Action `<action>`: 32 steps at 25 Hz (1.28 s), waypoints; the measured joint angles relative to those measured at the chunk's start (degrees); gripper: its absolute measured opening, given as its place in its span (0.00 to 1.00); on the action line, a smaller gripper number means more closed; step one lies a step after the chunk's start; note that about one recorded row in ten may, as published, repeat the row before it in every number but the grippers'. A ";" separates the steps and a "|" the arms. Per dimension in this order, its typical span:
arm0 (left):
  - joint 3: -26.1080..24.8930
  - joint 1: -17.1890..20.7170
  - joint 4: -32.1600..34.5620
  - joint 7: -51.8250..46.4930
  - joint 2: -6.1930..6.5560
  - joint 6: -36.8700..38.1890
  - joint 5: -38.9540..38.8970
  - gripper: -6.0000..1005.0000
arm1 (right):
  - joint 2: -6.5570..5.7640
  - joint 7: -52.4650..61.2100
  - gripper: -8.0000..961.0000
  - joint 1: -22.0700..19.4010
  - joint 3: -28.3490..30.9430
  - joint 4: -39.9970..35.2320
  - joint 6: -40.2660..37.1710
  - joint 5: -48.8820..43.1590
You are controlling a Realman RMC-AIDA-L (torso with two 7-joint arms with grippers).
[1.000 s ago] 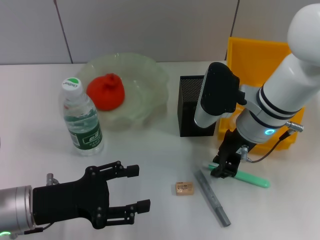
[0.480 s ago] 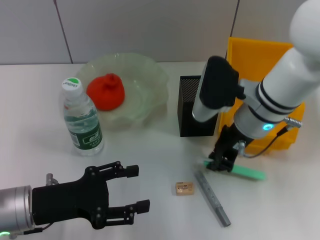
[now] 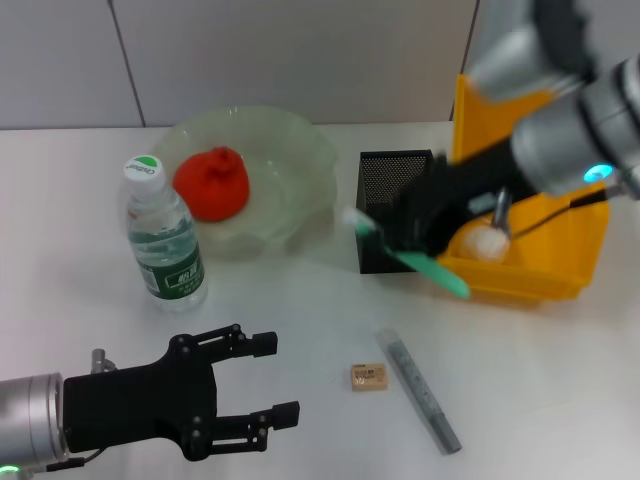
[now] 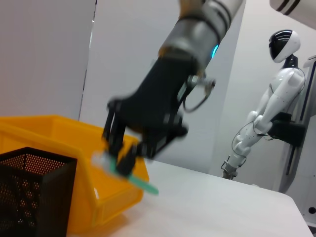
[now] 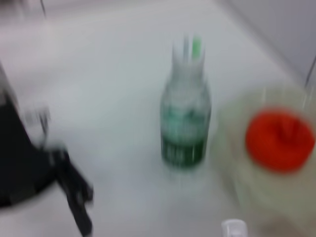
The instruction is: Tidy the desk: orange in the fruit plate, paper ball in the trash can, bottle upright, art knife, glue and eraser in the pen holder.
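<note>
My right gripper [image 3: 408, 238] is shut on a green glue stick [image 3: 443, 274] with a white end and holds it tilted in the air in front of the black mesh pen holder [image 3: 380, 180]. The left wrist view shows this gripper [image 4: 129, 154] with the stick [image 4: 143, 183] beside the holder [image 4: 29, 192]. A grey art knife [image 3: 422, 391] and a small tan eraser [image 3: 368, 376] lie on the desk. The orange [image 3: 212, 183] sits in the pale green fruit plate [image 3: 300, 160]. The bottle [image 3: 163, 238] stands upright. A paper ball [image 3: 487, 241] lies in the yellow bin [image 3: 560, 270]. My left gripper [image 3: 268, 385] is open and empty at the front left.
The yellow bin stands right behind and beside the pen holder. The bottle [image 5: 185, 123] and orange [image 5: 279, 140] also show in the right wrist view. A wall runs behind the desk.
My right gripper has lifted the green stick off the desk and carried it up and left to the front of the pen holder. The left arm has not moved.
</note>
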 joint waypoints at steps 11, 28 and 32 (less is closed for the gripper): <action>0.24 -0.16 0.00 0.52 -0.26 0.85 0.00 0.81 | 0.01 -15.99 0.20 -9.35 17.04 8.08 4.89 31.75; 0.05 -0.60 -0.78 0.68 -0.35 0.84 -0.01 0.81 | 0.05 -40.82 0.21 -2.91 19.52 38.45 22.43 46.68; 0.02 -0.55 -0.79 0.68 -0.35 0.84 -0.09 0.81 | 0.13 -44.77 0.21 -1.66 19.36 41.77 23.30 48.29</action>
